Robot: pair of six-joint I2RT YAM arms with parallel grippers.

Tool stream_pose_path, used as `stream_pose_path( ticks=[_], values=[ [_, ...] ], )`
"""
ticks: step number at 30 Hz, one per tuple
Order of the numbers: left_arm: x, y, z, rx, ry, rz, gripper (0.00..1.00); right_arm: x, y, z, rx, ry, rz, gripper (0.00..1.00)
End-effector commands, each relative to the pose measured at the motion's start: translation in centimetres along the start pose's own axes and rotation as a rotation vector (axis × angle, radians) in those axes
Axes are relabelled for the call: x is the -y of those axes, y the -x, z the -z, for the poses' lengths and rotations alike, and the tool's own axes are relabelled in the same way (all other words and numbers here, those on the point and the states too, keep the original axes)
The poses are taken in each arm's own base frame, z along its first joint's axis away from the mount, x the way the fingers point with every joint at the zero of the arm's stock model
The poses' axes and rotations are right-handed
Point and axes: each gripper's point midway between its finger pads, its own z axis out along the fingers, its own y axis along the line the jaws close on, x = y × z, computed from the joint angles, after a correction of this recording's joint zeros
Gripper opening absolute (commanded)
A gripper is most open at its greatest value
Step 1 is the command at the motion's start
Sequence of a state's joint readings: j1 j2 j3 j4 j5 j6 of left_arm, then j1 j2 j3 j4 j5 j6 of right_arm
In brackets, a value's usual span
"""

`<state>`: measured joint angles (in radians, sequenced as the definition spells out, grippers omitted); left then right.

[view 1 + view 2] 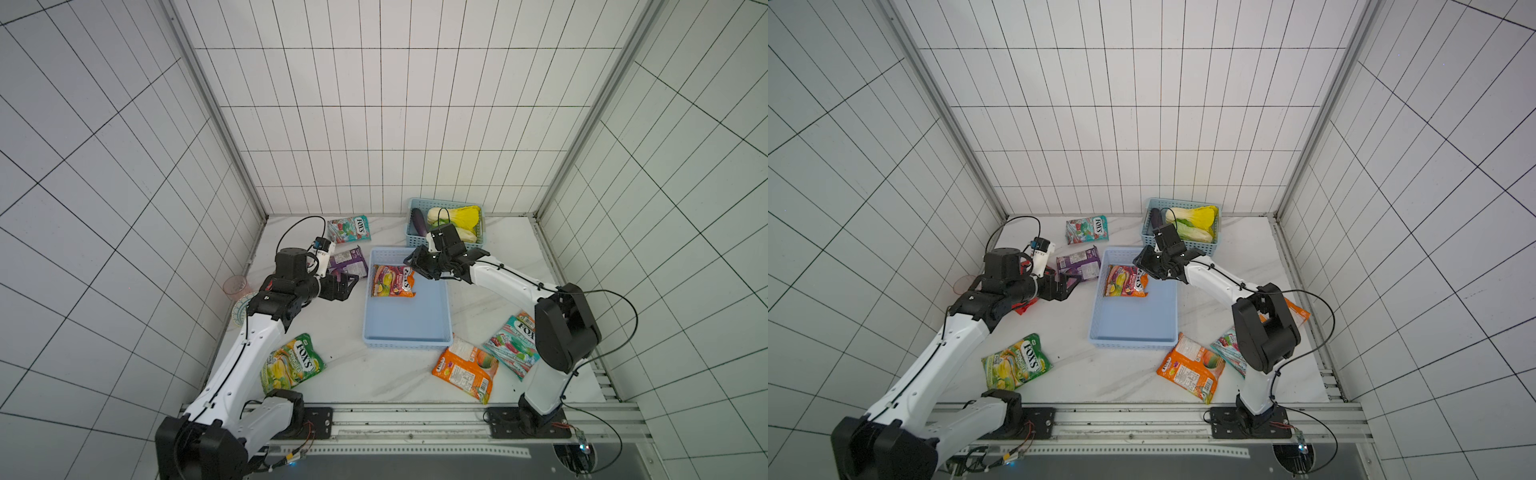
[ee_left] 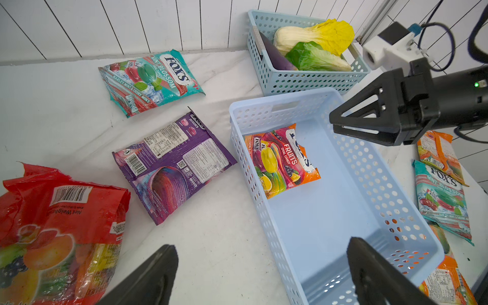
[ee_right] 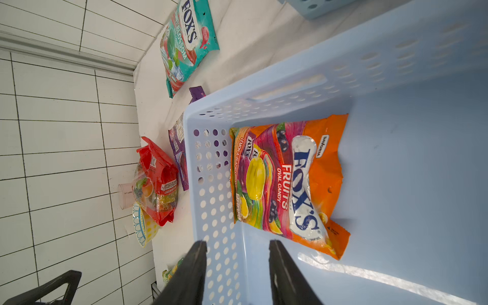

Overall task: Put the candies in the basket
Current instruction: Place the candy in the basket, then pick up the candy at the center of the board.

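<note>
Orange glossy "FOX'S FRUITS OVAL CANDY" bag (image 1: 392, 281) lies inside the periwinkle perforated plastic basket (image 1: 407, 322); left gripper (image 2: 261, 244) and right gripper (image 3: 237, 242) both gape, empty.

White marble-look desk (image 1: 374, 378), pretty cluttered. The periwinkle basket (image 1: 407, 344) sits about mid-desk, with a smaller teal-blue basket (image 1: 419, 242) just behind it by the back edge. Loose on the desk:

- a teal mint bag (image 1: 348, 228) near the back edge
- a purple bag (image 1: 353, 262), label side up, just left of the periwinkle basket
- a red bag (image 2: 52, 224) further left
- a green-yellow bag (image 1: 291, 361) front left

Front right there's an orange bag (image 1: 463, 368), a second teal mint bag (image 1: 511, 347) and a second orange bag (image 2: 438, 150). A pinkish clear cup (image 1: 235, 284) and a patterned bowl (image 1: 240, 311) hug the left edge.
</note>
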<state>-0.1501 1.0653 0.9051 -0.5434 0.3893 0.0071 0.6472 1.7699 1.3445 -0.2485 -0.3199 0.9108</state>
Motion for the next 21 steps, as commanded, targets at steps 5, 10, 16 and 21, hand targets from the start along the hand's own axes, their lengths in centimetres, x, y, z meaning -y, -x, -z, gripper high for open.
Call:
stream_pose_path(
  ticks=[5,10,16,21],
  values=[
    [0.9,-1.1,0.7,-0.057,-0.061,-0.128,0.98,1.0,1.0,6.4,0.102,-0.091,0.154,0.60],
    [1.8,-3.3,1.1,-0.134,-0.117,-0.199,0.98,1.7,1.2,10.7,0.181,-0.115,0.217,0.75],
    [2.3,-5.2,2.9,-0.258,-0.136,-0.278,0.98,3.5,2.4,16.8,0.267,-0.183,0.286,0.83],
    [-0.3,-7.0,4.3,-0.423,-0.020,-0.383,0.98,5.5,3.1,21.9,0.349,-0.253,0.354,0.88]
  ],
)
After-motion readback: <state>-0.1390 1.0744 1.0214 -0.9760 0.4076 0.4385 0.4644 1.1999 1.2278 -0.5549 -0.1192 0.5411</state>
